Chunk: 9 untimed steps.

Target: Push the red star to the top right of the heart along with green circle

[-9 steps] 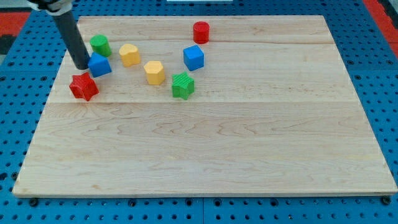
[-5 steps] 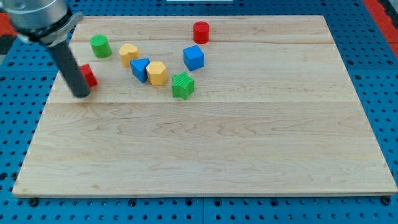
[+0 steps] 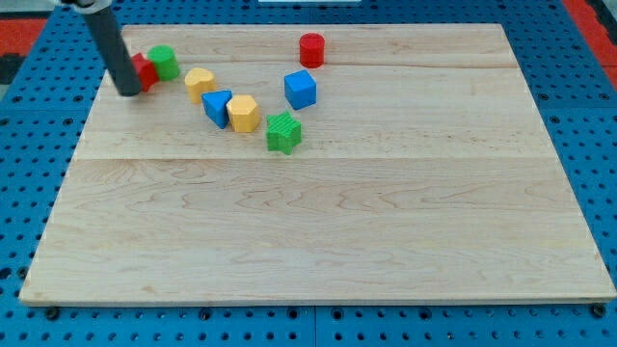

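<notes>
The red star [image 3: 146, 70] lies near the board's top left, touching the green circle [image 3: 163, 62] on its right. My tip [image 3: 126, 92] sits at the red star's lower left, touching it; the rod hides part of the star. The yellow heart [image 3: 200, 84] lies to the right of the green circle, a small gap apart.
A blue triangle [image 3: 218, 106] touches a yellow hexagon [image 3: 242, 113]. A green star [image 3: 283, 132], a blue cube [image 3: 301, 89] and a red cylinder [image 3: 311, 48] lie further right. The wooden board [image 3: 328, 222] sits on a blue pegboard.
My tip moved toward the view's top and pushed the red star up against the green circle. Before that, the blue triangle slid right to the yellow hexagon.
</notes>
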Each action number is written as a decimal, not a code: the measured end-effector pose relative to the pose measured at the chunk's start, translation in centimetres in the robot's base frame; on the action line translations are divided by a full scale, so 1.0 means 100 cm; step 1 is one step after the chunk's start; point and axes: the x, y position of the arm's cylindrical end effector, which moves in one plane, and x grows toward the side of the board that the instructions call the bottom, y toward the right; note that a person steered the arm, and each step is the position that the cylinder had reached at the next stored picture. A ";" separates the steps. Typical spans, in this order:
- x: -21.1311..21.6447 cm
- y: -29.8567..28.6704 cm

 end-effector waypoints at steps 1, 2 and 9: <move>-0.043 0.004; -0.048 -0.042; -0.102 0.080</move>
